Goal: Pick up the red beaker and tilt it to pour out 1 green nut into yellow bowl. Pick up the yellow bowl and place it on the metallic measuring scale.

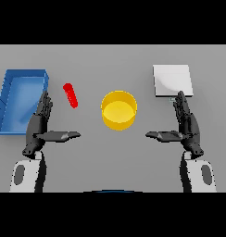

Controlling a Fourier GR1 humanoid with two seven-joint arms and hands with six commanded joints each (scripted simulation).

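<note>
A small red beaker lies tilted on the grey table, left of centre. The yellow bowl stands in the middle, and I see nothing inside it. At the upper right rests the metallic measuring scale, a pale square plate. My left hand is open, fingers straight and thumb pointing toward the bowl, just below and left of the beaker without touching it. My right hand is open too, below the scale, its fingertips close to the scale's front edge. No green nut is visible.
A blue rectangular bin sits at the far left, right beside my left hand's fingers.
</note>
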